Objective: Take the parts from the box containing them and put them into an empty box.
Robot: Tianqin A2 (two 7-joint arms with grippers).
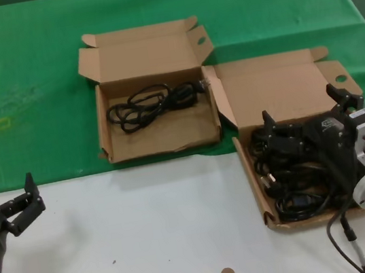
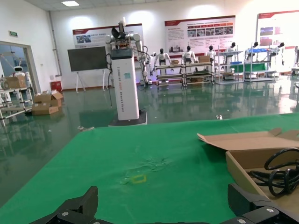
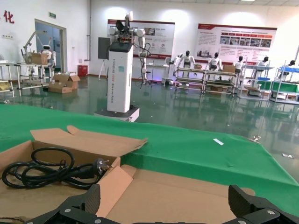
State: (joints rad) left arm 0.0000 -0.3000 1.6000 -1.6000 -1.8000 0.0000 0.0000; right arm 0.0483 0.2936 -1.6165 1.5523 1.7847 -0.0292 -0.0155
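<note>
Right claw [image 1: 306,112] spread over coiled black cables [image 1: 297,167] in corrugated cardboard box [image 1: 251,174]

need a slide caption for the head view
Right end effector open over the cable-filled box; one cable lies in the other box.

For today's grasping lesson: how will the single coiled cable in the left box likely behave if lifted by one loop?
The coiled cable is thin cord in loose loops, so it probably sags and uncoils. Its chunky plug would likely dangle and swing.
</note>
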